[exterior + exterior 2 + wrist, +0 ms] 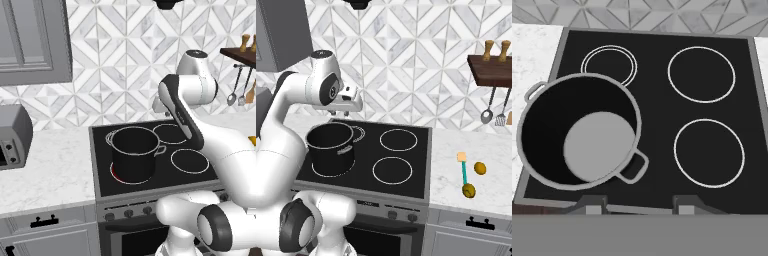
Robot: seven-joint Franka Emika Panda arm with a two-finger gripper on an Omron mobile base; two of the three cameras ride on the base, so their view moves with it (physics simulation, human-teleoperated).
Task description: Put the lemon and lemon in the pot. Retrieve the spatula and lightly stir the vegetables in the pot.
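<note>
Stove: black glass cooktop with four white-ringed burners, set between marble counters.
Pot: stands upright on the front left burner; in the hand view its grey bottom is bare.
Gripper: hangs above the cooktop looking down; jaws partly apart, nothing between the fingertips.
Spatula: lies on the counter right of the stove.
Lemons: one just right of the spatula, the other at its near end.
</note>
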